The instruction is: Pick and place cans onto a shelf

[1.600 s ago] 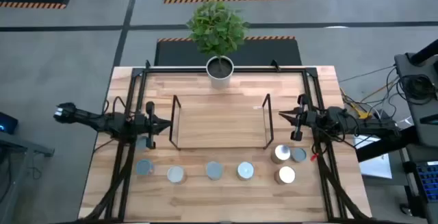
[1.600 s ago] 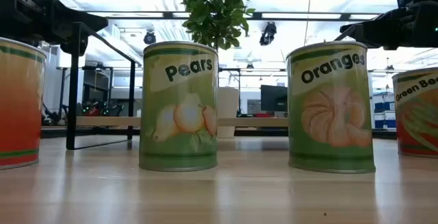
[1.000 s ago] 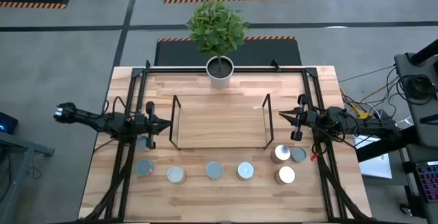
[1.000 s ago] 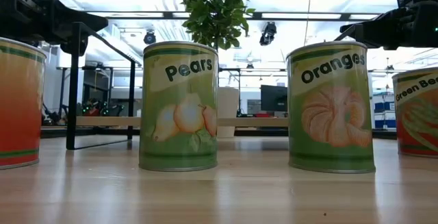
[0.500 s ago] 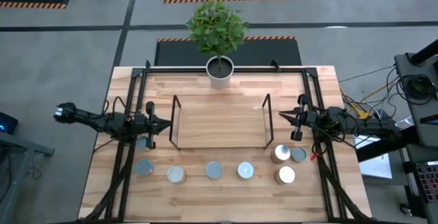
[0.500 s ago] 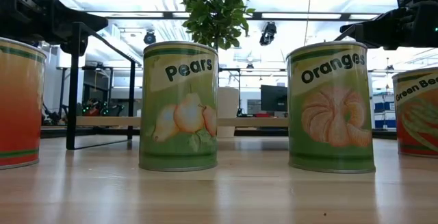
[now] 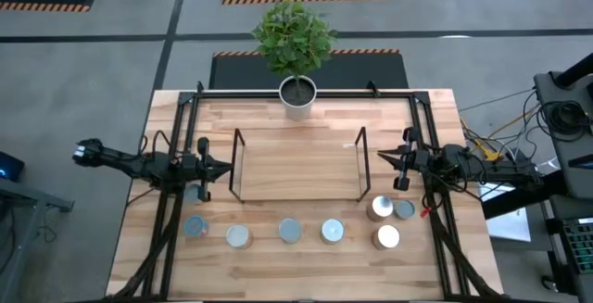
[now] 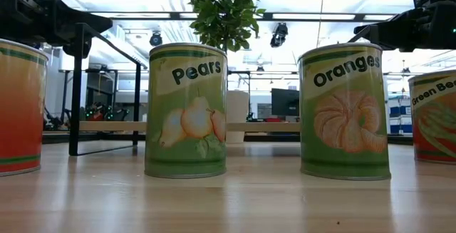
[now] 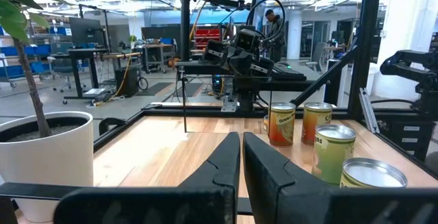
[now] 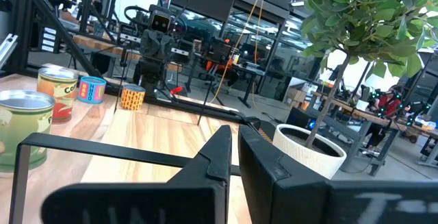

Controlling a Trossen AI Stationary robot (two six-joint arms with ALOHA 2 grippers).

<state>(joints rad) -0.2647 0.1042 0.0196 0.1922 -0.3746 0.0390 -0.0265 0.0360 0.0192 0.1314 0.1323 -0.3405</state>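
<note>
Cans (image 7: 290,231) on table front | both hands beside shelf (image 7: 296,166), apart

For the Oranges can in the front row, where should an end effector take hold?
Grip the Oranges can across its upright round side wall, probably coming from above: it stands upright with open space beside it toward the Pears can, so the fingers can straddle it.

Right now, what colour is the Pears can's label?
Green, with pale yellow pears; the Pears can shows best in the low view.
</note>
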